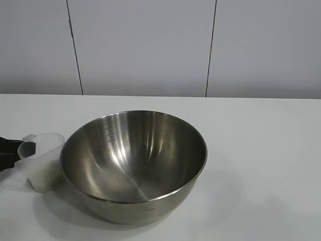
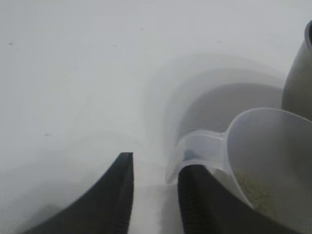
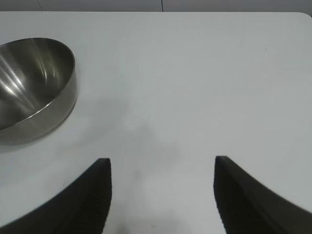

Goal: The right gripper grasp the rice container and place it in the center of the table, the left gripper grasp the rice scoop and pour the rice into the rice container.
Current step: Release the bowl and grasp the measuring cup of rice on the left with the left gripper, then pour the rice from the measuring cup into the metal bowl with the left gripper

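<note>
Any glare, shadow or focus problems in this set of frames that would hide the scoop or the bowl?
Exterior view: bright streaks of glare inside the rice container, measure marks still readable; soft shadow beneath it on the table. Left wrist view: the rice scoop is close and out of focus, rice a hazy patch. Right wrist view: sharp enough, faint shadow ahead of the right gripper.
</note>
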Controlling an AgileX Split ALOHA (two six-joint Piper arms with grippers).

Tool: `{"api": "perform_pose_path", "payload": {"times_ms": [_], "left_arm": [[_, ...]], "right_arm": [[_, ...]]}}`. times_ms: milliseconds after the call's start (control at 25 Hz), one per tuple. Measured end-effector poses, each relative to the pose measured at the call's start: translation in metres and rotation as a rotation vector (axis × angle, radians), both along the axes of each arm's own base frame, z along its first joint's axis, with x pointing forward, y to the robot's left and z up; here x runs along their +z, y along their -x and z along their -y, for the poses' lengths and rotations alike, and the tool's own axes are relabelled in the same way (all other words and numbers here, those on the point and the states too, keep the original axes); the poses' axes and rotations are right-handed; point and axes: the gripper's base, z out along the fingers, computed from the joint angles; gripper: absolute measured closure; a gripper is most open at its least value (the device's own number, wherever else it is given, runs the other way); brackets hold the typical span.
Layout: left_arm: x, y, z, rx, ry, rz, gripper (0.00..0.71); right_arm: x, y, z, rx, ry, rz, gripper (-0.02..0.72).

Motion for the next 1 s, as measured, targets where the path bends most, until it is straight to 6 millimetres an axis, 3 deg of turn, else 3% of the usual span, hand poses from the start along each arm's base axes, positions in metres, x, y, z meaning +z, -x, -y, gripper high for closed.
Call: {"api": "perform_pose_path", "payload": {"times_ms": [160, 600, 760, 1000], "left_arm": [[0.000, 0.001, 0.001, -0.012, -0.001, -0.001, 0.695], [0.003, -0.002, -0.003, 0.047, 0.010, -0.003, 0.701], [0.032, -0.010, -0.009, 0.099, -0.044, 0.123, 0.701], [0.093, -0.007, -0.012, 0.116, -0.133, 0.300, 0.701]], "right_arm": [[0.000, 0.000, 0.000, 0.000, 0.000, 0.000, 0.285], [0.000, 0.000, 0.000, 0.000, 0.000, 0.000, 0.285], [0.000, 0.000, 0.000, 0.001, -0.001, 0.000, 0.285], [0.000, 0.000, 0.000, 0.001, -0.001, -0.001, 0.285]]}}
